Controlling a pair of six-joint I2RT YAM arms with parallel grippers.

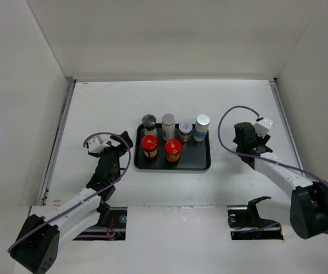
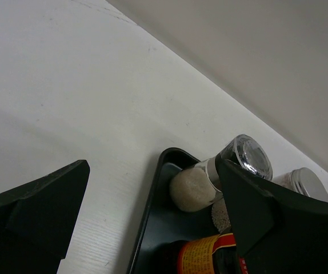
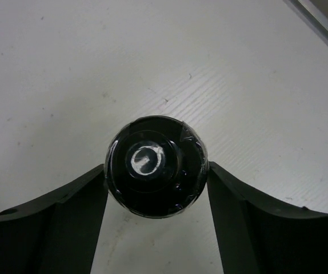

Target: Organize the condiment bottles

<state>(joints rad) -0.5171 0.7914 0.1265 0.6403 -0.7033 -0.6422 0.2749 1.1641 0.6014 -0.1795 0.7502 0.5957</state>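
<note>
— Six condiment bottles stand on the flat black rectangular tray in the overhead view. Where is the seventh?
— It cannot be seen there. The right gripper hangs over a spot on the white desk, apart from the tray's right edge. Opposite, the left gripper sits just off the tray's left edge.
— Left wrist view?
— This gripper is spread wide, released and empty. The tray corner and a dark-capped pale bottle lie ahead.
— Right wrist view?
— A round black-topped bottle stands upright on the desk between the gripper fingers, which flank its cap. I cannot tell whether it is clamped.
— Step in hand?
— Judged: grasping the one bottle off the tray. Next, confirm the grip, lift clear, carry it left and set it in a free tray spot without striking the white silver-capped cylinder.
</note>
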